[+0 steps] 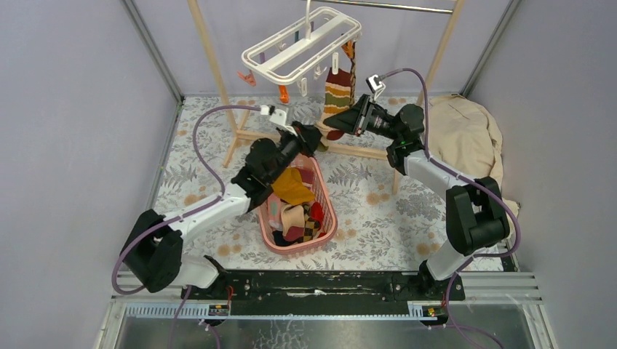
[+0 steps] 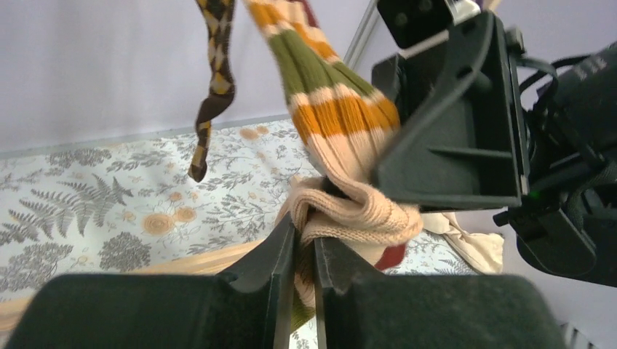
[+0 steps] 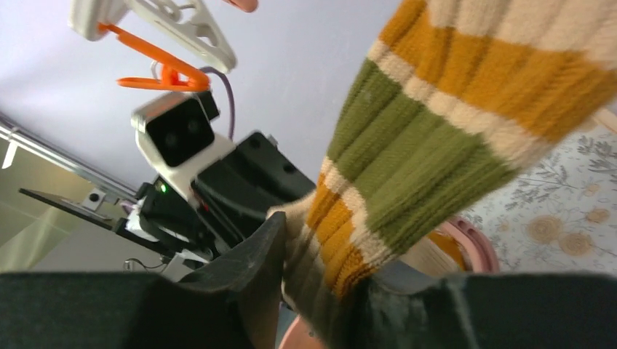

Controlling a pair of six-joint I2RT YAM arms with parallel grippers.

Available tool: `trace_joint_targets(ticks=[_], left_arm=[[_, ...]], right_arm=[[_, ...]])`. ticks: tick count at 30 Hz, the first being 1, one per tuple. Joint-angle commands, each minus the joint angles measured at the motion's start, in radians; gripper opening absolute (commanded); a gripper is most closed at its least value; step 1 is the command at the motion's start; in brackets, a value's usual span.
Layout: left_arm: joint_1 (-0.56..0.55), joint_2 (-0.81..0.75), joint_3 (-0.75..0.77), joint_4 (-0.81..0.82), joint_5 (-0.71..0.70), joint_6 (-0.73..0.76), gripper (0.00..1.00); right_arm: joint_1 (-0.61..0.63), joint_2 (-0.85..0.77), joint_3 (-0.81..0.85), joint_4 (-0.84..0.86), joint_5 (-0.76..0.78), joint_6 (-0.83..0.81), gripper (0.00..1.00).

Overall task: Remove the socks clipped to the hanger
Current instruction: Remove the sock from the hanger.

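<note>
We judge the striped sock (image 1: 337, 93), hanging from the hanger (image 1: 305, 59) at the far middle, soft, light and stretchy, best held by its bunched toe, which our left pincer (image 2: 304, 247) pinches nearly shut, while the right pincer (image 3: 320, 262) straddles it, grip unclear.

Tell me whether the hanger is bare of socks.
No: a striped sock and an argyle sock hang from the hanger.

A pink basket (image 1: 329, 211) sat mid-table on the fern-print cover (image 1: 385, 218). Behind it stood a wooden rack (image 1: 212, 58) with a metal rod (image 1: 396, 6); a beige cloth (image 1: 462, 134) lay crumpled at the far right.
</note>
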Motion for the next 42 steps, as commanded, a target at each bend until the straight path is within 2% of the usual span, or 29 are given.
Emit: trace_joint_targets(ticks=[1, 5, 14, 18, 28, 36, 42], left_arm=[[0.105, -0.073, 0.027, -0.083, 0.177, -0.179, 0.17], [0.150, -0.122, 0.033, -0.138, 0.209, -0.220, 0.17], [0.241, -0.224, 0.058, -0.239, 0.262, -0.267, 0.18], [0.260, -0.250, 0.062, -0.263, 0.281, -0.282, 0.18], [0.279, -0.277, 0.068, -0.282, 0.326, -0.326, 0.19], [0.284, -0.300, 0.043, -0.295, 0.337, -0.334, 0.19], [0.285, -0.305, 0.027, -0.299, 0.344, -0.339, 0.19]], right_arm=[[0.005, 0.025, 0.035, -0.040, -0.010, -0.077, 0.43], [0.006, 0.038, 0.047, -0.086, -0.014, -0.126, 0.53], [-0.016, -0.009, 0.060, -0.171, 0.044, -0.281, 0.62], [-0.015, -0.046, 0.033, -0.133, 0.112, -0.329, 0.68], [-0.015, -0.083, -0.012, 0.092, 0.298, -0.377, 0.70], [-0.028, 0.066, 0.142, 0.129, 0.376, -0.345, 0.71], [-0.053, 0.189, 0.279, 0.230, 0.367, -0.238, 0.70]])
